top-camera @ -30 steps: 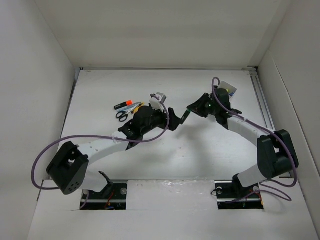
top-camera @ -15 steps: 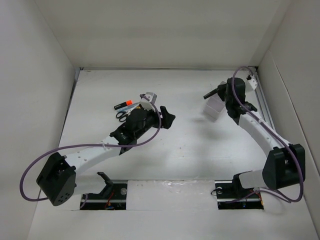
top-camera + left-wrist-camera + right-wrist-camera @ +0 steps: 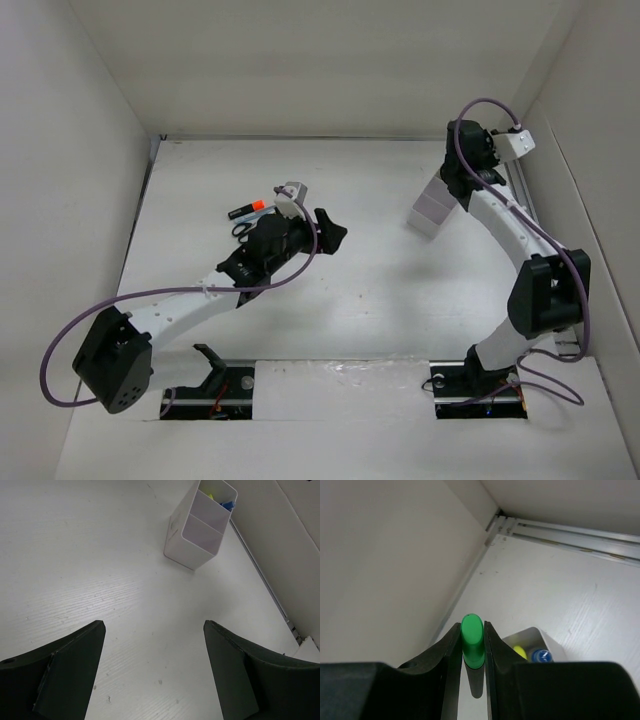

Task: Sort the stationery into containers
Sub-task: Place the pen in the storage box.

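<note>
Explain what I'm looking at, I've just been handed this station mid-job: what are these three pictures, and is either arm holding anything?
The machine is two robot arms bolted at the near edge of a white table, each ending in a two-finger gripper. The wide picture comes from a fixed camera overhead. The other two come from a camera on each wrist, looking out past that arm's own fingers. The left gripper is open and holds nothing. The right gripper is shut on a green-ended marker, held near a white three-compartment box. A yellow pen and a bluish pen sit in one compartment. An orange-and-black marker and small scissors lie on the table beside the left arm.
</note>
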You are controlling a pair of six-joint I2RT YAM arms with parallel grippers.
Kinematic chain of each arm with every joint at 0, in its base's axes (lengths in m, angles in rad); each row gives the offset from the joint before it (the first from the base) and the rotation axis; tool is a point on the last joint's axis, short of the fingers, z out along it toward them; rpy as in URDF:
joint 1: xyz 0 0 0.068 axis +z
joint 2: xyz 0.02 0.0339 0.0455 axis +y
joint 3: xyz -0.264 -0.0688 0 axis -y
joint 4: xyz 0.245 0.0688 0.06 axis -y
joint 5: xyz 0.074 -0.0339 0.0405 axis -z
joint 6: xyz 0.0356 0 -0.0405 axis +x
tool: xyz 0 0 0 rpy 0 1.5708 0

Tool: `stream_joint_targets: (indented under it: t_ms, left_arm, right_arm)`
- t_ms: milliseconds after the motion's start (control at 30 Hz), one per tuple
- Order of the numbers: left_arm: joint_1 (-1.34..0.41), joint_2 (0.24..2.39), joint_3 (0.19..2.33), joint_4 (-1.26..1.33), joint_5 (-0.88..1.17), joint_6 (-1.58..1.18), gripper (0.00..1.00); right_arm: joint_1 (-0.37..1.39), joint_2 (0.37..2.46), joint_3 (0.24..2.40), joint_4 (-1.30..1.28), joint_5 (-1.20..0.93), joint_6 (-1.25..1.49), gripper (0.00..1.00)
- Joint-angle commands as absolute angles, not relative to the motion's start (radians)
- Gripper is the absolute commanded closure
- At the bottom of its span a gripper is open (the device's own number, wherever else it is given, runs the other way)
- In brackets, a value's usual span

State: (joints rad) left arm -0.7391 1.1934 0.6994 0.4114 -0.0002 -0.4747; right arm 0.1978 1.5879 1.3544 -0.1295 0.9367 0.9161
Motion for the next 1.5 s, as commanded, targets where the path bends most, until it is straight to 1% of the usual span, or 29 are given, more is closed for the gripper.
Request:
stream_joint_targets:
  t_ms: [0,233,567,700,933,1267,1400,1467]
  left_arm:
    - [-0.736,1.157,0.699,0.436,0.017,-0.486,0.23]
    - [-0.736,1.157,0.699,0.416,-0.025,-0.486,0.25]
    - [-0.736,1.148,0.710,0.385,-0.074,-0.495,0.25]
    - [-0.736,1.147,0.712,0.376,-0.084,-0.495,0.26]
    - [-0.736,1.147,0.712,0.376,-0.094,-0.495,0.26]
    - [-0.736,1.147,0.713,0.387,-0.084,-0.495,0.27]
    - [-0.736,1.157,0.713,0.377,-0.094,-0.495,0.27]
    - [-0.736,1.166,0.713,0.387,-0.094,-0.495,0.27]
  right_arm:
    - [0.196,1.603,1.399,-0.198,1.032,0.891,1.00]
    - [0.216,1.548,1.298,-0.163,0.999,0.891,1.00]
    - [0.216,1.592,1.307,-0.175,0.980,0.891,1.00]
    - [0.216,1.640,1.339,-0.201,0.980,0.891,1.00]
    - [0.227,1.661,1.360,-0.202,0.980,0.890,1.00]
    - [0.209,1.784,1.499,-0.212,1.055,0.845,1.00]
    - [0.209,1.836,1.517,-0.212,1.083,0.845,1.00]
    - [0.209,1.850,1.517,-0.212,1.121,0.845,0.98]
